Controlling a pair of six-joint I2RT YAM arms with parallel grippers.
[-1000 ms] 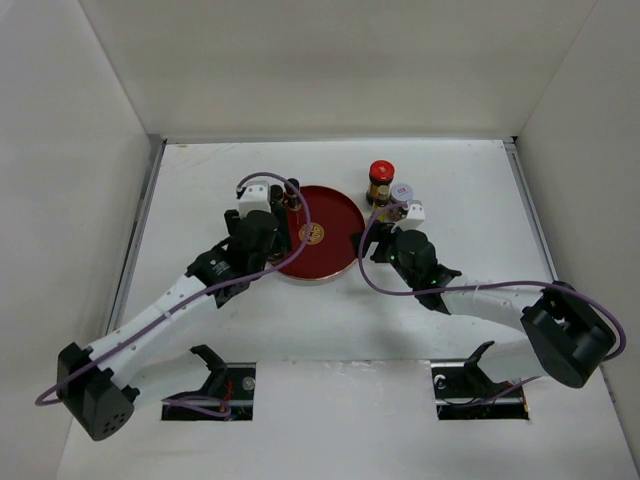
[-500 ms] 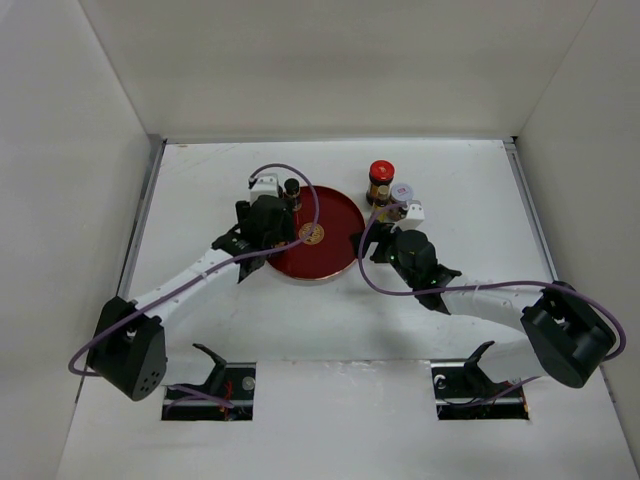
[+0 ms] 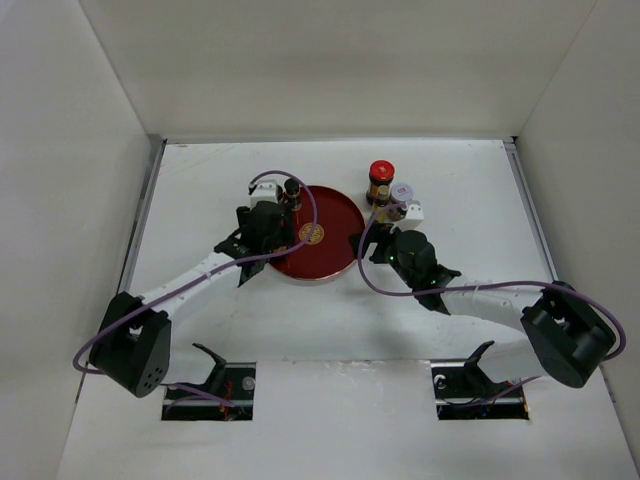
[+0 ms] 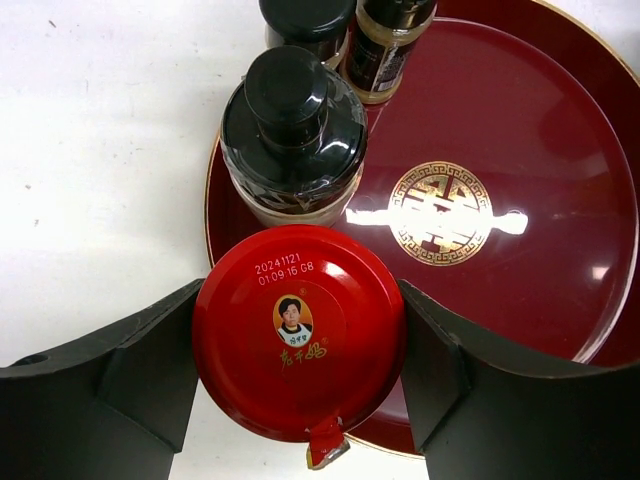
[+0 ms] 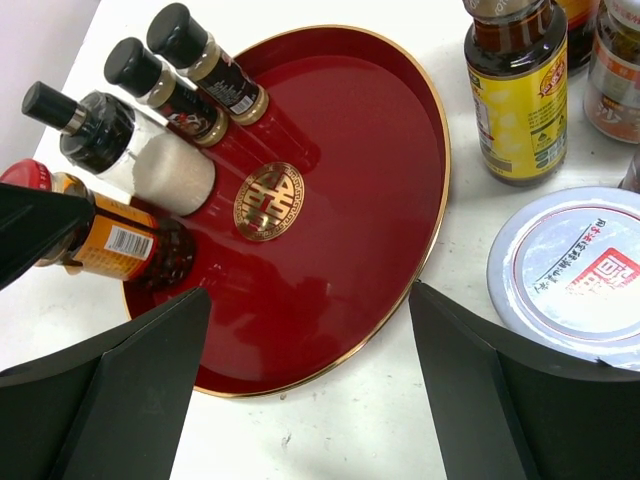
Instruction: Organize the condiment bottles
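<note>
The left hand (image 4: 298,345) is clamped on the wide red lid of an amber glass jar with an orange label (image 4: 298,300), one finger on each side of the lid. The jar stands upright at the near left rim of the round red tray with a gold emblem (image 4: 560,150); whether its base rests on the tray cannot be told.

Just beyond it, inside the left rim, stands a squat round bottle with a black cap and pale contents (image 4: 292,140), very close to the red lid. Farther along the same rim are two slim dark bottles with black caps (image 5: 190,75), side by side. The middle and right of the tray are bare.

The right hand (image 5: 308,292) hovers over the near right part of the tray with its fingers wide apart, holding nothing.

On the white bench (image 3: 450,170), right of the tray, stand a tall gold-capped bottle with a yellow label (image 5: 518,90) and a jar with a white printed lid (image 5: 575,265). A second red-lidded amber jar (image 3: 381,172) stands just beyond them.
</note>
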